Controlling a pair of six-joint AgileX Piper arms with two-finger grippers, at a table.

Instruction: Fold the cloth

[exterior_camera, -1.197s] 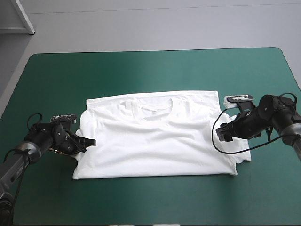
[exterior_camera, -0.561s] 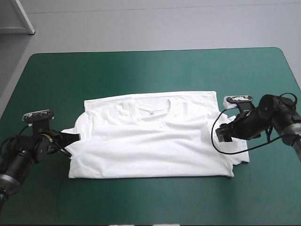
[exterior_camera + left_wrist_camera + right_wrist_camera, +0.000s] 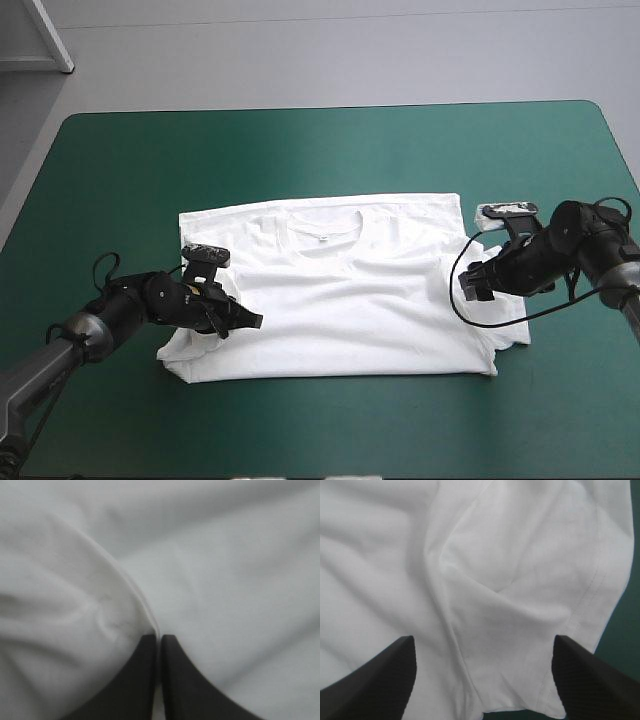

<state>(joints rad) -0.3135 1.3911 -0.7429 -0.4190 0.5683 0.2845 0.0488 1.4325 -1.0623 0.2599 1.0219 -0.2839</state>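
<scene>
Low, left claw [image 3: 252, 321] pinches T-shirt [image 3: 360, 300] — right claw [image 3: 472, 285] splayed.

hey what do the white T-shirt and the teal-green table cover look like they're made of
T-shirt: soft, matte knit fabric, probably cotton; it wrinkles, drapes in soft folds and shows stitched hems in the right wrist view. Teal-green cover: smooth, matte sheet, perhaps a rubbery or vinyl mat; flat, no weave visible, so uncertain.
</scene>
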